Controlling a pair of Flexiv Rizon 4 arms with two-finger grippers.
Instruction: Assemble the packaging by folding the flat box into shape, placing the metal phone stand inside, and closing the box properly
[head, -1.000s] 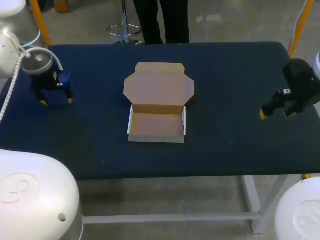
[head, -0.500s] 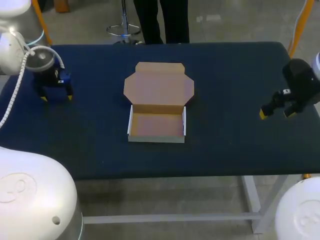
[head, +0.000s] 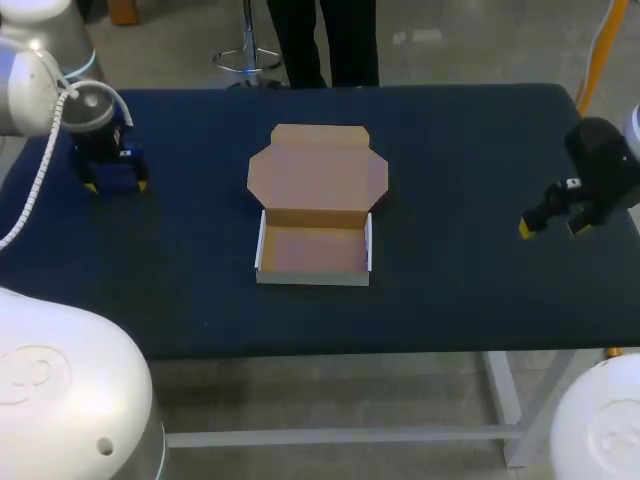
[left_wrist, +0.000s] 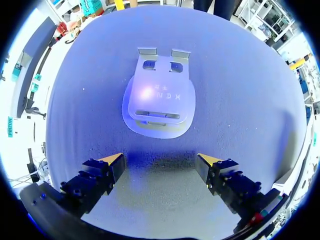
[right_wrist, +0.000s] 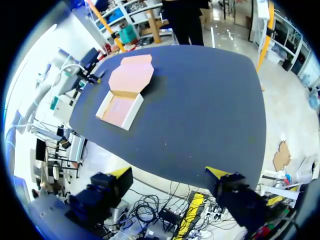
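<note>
- The box (head: 315, 215) sits near the middle of the dark blue table (head: 480, 300). It is folded into shape and open.
- Its shallow tray (head: 314, 252) faces the near edge. The lid (head: 318, 172) lies flat on the table behind the tray, joined along the tray's rear wall. Nothing shows inside the tray.
- The metal phone stand (left_wrist: 159, 95) lies flat on the table near its left end, well apart from the box.
- The left gripper (head: 115, 185) hangs low over the table, just short of the stand. In the left wrist view its fingers are spread wide, and the stand is ahead of the tips, touching neither.
- The right gripper (head: 555, 222) is at the table's right side, well apart from the box. Its fingers are spread and hold nothing.
</note>
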